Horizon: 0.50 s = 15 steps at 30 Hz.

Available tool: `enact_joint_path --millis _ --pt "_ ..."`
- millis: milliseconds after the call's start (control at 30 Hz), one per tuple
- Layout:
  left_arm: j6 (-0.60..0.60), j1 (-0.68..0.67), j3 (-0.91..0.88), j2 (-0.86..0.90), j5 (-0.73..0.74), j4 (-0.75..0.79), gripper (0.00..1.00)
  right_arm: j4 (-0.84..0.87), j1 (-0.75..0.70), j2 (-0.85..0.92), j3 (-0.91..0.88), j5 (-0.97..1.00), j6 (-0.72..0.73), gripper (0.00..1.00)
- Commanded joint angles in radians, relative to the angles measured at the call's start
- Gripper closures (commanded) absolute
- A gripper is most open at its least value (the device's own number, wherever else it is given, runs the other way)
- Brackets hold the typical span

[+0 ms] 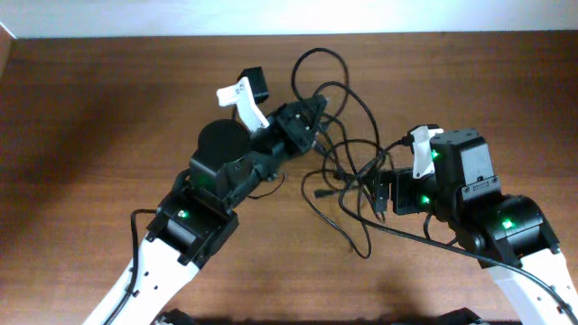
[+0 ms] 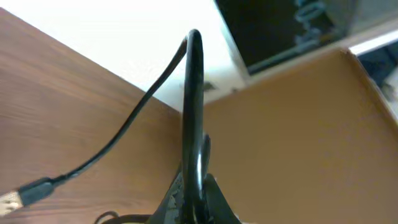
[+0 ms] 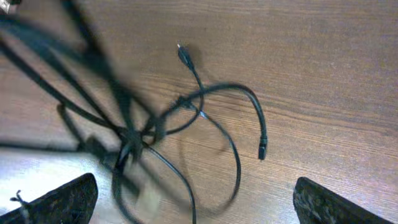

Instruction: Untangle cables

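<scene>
Wood-grain table (image 1: 90,135), brown, with both arms reaching in from the near edge toward the middle. Black cables (image 1: 348,171) hang in a loose tangle at centre, between the two arms. Loops cross one another, and one arches toward the far edge.

Left gripper (image 1: 312,113): jaws pressed together on one strand of the cables, at the far-left side of the tangle. Seen from its wrist camera, the pinched strand stands up out of the fingers, bends over in a tight hairpin and trails down to the left. It ends in a USB plug (image 2: 31,190) with a metal tip, above the wood; cannot tell if it rests there.

Right gripper (image 1: 384,191): jaws spread wide, holding nothing. It sits at the right side of the tangle, pointing into it. Its wrist camera shows the two fingers (image 3: 56,202) far apart at the bottom corners, with cable loops hanging above the table beyond them. Two loose ends show there: a small plug (image 3: 183,56) farther off, and a blunt plug (image 3: 262,149) ending a curved strand to the right. Nearer strands at upper left are blurred.
</scene>
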Motion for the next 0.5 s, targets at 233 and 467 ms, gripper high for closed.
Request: enact_joint_path --millis 233,467 --pt "0.014 0.002 0.011 -0.005 0.077 0.156 1.0 -0.059 0.005 0.016 0.005 0.254 0.002 0.01" --pt "0.015 -0.002 0.011 -0.005 0.12 0.151 1.0 0.07 0.004 0.095 0.005 0.132 0.004 0.01"
